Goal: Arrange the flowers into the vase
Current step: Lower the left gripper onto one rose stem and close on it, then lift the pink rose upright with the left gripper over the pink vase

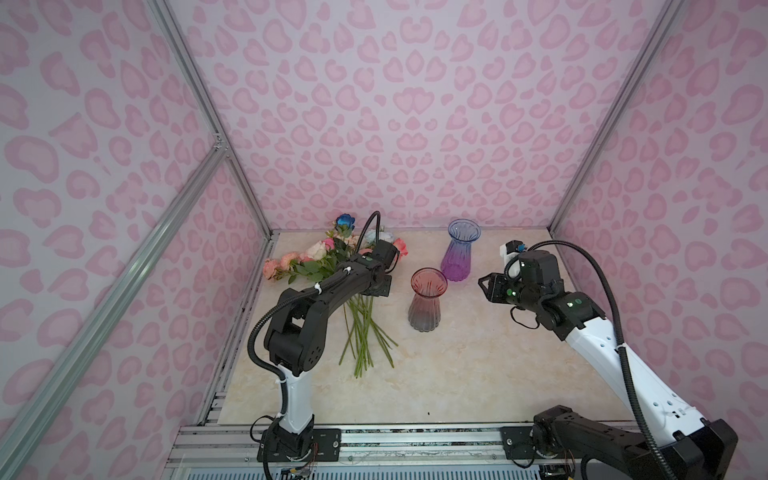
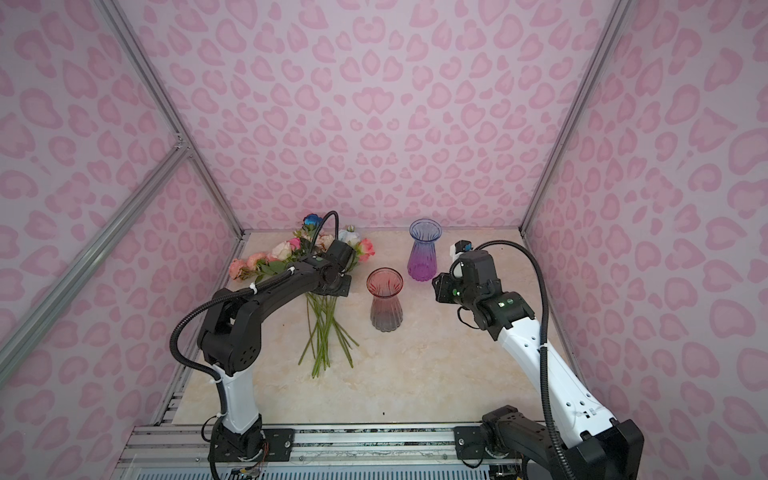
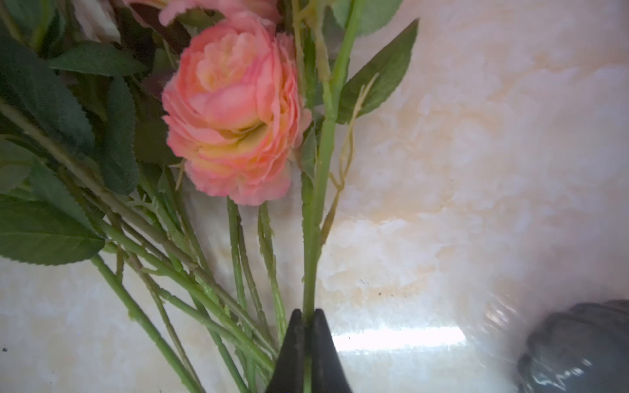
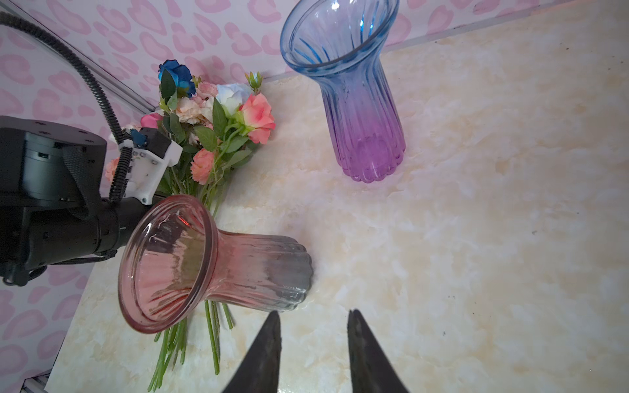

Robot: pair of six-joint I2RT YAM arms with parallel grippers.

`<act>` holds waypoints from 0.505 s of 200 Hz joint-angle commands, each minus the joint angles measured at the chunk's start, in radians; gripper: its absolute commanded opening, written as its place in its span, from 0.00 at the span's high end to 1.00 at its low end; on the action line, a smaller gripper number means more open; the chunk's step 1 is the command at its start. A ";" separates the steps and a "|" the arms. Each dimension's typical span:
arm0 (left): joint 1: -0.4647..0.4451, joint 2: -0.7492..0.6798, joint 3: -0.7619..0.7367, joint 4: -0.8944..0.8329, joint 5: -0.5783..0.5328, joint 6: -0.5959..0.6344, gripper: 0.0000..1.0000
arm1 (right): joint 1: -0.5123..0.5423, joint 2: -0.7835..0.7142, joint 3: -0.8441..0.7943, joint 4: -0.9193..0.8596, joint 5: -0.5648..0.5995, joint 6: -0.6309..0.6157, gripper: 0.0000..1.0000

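The flowers [image 1: 328, 257] lie in a bunch on the marble table at the back left, their heads toward the wall and their green stems [image 1: 363, 332] fanning toward the front. In the left wrist view my left gripper [image 3: 308, 314] is shut on one green stem [image 3: 321, 190], beside a peach-pink bloom [image 3: 235, 112]. In both top views the left arm's wrist [image 1: 374, 278] hides its jaws. A pink-to-grey glass vase [image 1: 428, 305] stands upright just right of the stems. My right gripper [image 4: 315, 314] is open and empty, right of this vase [image 4: 218, 265].
A second glass vase, blue fading to purple [image 1: 460, 255], stands upright behind the pink one near the back wall. Pink patterned walls close the table in at the back and on both sides. An aluminium rail [image 1: 374, 432] runs along the front edge.
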 commanded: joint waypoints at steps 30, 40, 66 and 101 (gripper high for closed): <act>-0.002 -0.134 -0.029 -0.014 0.081 -0.042 0.97 | 0.001 -0.011 -0.002 0.009 0.019 0.006 0.65; -0.002 -0.165 -0.037 -0.011 0.091 -0.042 0.97 | -0.001 -0.011 0.000 0.011 0.020 0.006 0.65; -0.002 -0.255 -0.070 0.019 0.130 -0.039 0.97 | 0.000 -0.009 -0.003 0.022 0.016 0.010 0.65; -0.003 -0.329 -0.085 0.021 0.170 -0.040 0.97 | 0.000 -0.005 -0.009 0.044 -0.005 0.020 0.65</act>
